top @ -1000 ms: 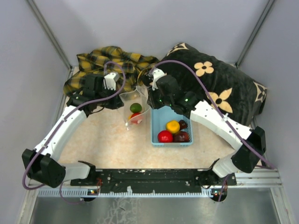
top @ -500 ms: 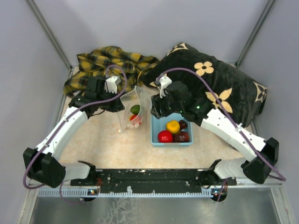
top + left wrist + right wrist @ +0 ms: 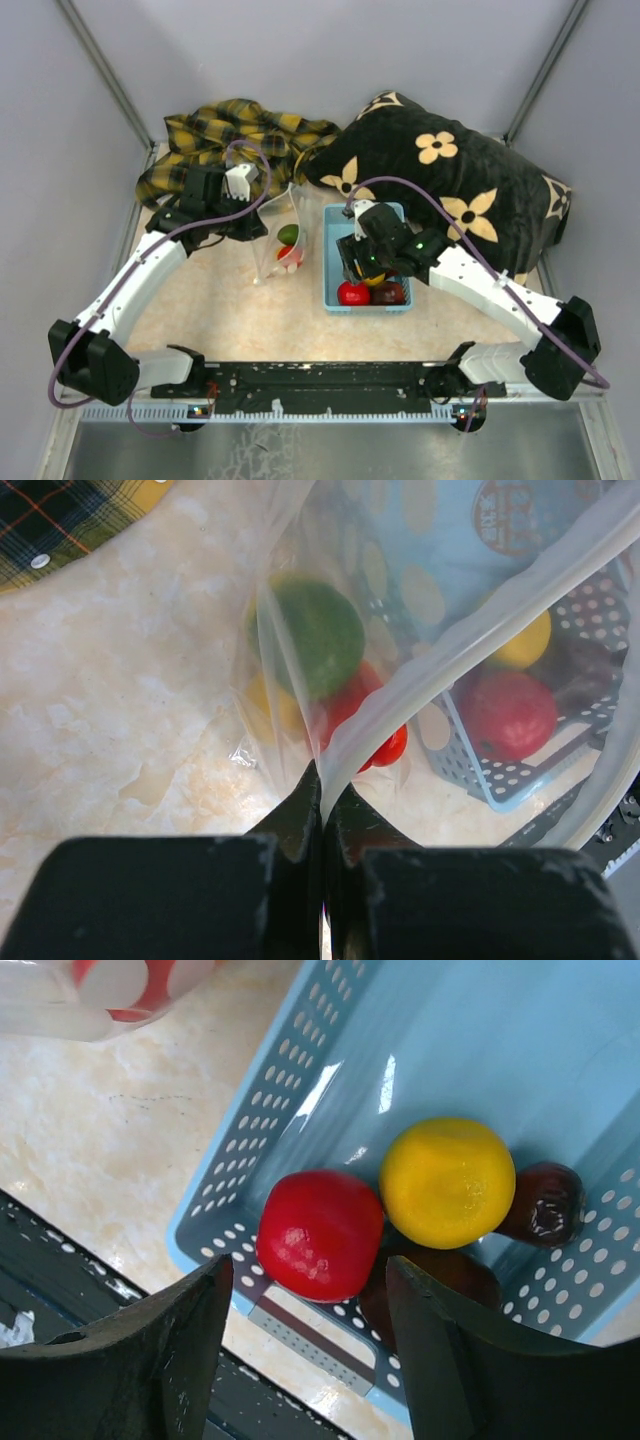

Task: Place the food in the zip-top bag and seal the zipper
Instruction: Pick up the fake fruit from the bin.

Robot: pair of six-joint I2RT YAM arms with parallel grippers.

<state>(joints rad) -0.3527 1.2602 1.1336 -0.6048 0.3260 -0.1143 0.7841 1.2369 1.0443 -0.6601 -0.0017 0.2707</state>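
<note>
The clear dotted zip-top bag [image 3: 283, 235] stands on the table left of the basket, with green [image 3: 318, 632], red [image 3: 375, 742] and yellow fruit inside. My left gripper [image 3: 323, 792] is shut on its whitish zipper edge [image 3: 470, 620] and holds the mouth up. My right gripper [image 3: 362, 268] is open and empty over the light-blue basket [image 3: 331, 262]. In the right wrist view its jaws stand wide either side of a red fruit [image 3: 320, 1234]. An orange-yellow fruit [image 3: 446, 1181] and dark maroon fruits [image 3: 543, 1203] lie beside it.
A yellow plaid cloth [image 3: 225, 135] lies at the back left. A black cushion with cream flowers [image 3: 460, 180] lies at the back right, behind the basket. The black base rail [image 3: 320, 378] runs along the near edge.
My right gripper has moved from the bag's mouth back over the basket and down toward the fruit. The bag's mouth has narrowed. My left gripper still holds the bag's edge.
</note>
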